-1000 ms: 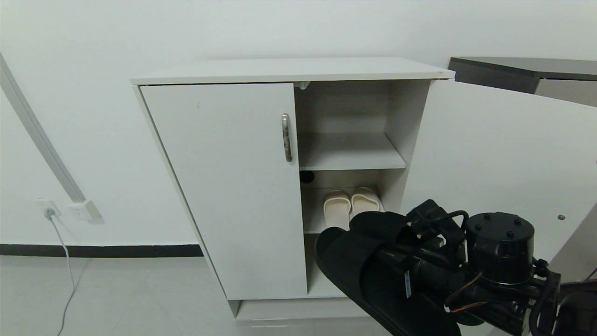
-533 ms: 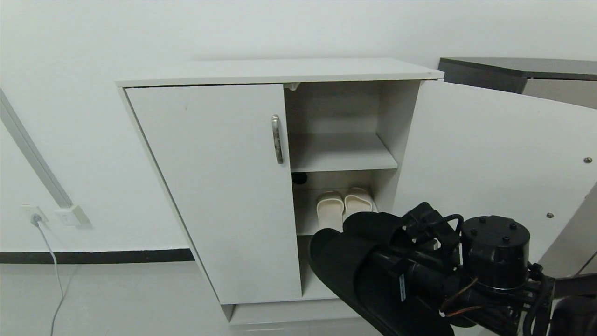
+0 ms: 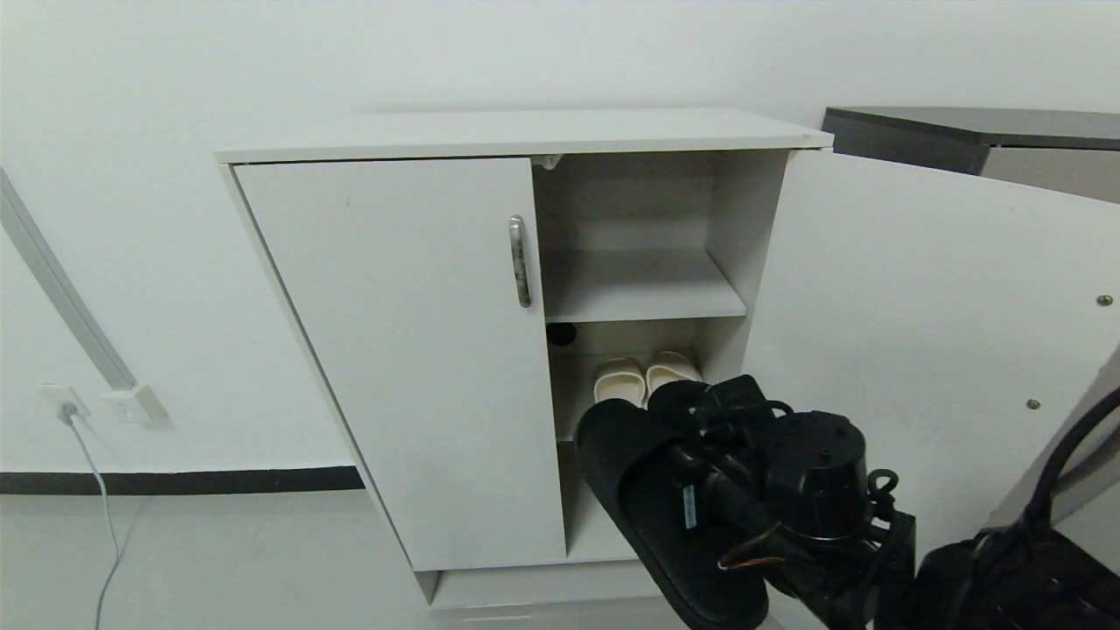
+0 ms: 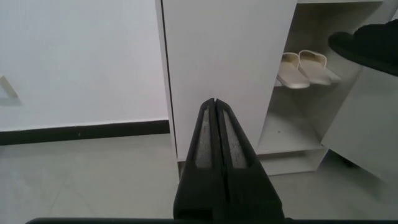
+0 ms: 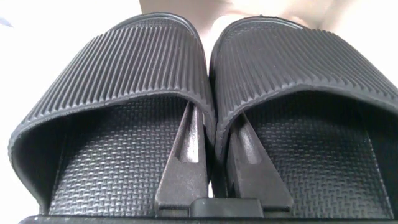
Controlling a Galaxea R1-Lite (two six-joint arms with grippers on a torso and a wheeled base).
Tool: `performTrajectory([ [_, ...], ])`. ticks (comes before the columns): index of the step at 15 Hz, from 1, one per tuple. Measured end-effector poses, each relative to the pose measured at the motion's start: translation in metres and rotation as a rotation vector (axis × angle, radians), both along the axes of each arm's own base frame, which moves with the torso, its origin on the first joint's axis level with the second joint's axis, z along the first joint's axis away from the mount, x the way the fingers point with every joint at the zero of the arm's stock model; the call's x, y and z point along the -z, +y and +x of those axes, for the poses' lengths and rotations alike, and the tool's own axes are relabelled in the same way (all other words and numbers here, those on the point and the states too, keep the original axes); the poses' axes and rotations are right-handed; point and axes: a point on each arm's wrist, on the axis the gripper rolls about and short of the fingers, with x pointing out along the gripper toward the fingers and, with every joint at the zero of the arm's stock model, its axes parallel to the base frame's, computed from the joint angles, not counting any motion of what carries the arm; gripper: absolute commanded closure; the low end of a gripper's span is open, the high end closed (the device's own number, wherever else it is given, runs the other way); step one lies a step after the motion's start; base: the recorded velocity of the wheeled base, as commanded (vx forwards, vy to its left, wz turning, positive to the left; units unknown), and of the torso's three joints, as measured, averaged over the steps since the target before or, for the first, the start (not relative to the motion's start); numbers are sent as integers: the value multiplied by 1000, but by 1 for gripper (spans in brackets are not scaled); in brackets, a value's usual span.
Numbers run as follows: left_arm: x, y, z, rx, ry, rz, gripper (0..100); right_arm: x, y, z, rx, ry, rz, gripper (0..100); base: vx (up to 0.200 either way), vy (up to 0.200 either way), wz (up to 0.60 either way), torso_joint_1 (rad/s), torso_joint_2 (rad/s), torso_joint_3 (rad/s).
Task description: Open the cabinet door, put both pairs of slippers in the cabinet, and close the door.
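Two doors front the white cabinet [image 3: 525, 131]: the left door [image 3: 394, 350] is shut, while the right door [image 3: 919, 289] stands swung wide, which leaves the inside free for loading. The black slippers [image 3: 647, 490] hang tilted just in front of that opening, side by side. We judge they are carried as a pair so that one trip serves. The cream slippers [image 3: 647, 378] sit on the middle shelf [image 3: 573, 407], already stowed. Our right hand [image 5: 214, 155] pinches the black pair's inner edges together between its two fingers. Our left hand [image 4: 215, 143] is closed on nothing, facing the left door.
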Motion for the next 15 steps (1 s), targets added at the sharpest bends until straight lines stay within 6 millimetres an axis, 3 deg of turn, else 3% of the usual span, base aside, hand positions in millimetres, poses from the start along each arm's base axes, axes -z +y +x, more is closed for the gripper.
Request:
performTrajectory([
  [5,0,0,0,0,0,0,100,-3,32,23,254,109,-39,100,0,0,0,0,0,0],
  [9,0,0,0,0,0,0,100,-12,46,27,303,172,-123,100,0,0,0,0,0,0],
  [15,0,0,0,0,0,-1,100,-67,59,33,369,84,-79,100,0,0,0,0,0,0],
])
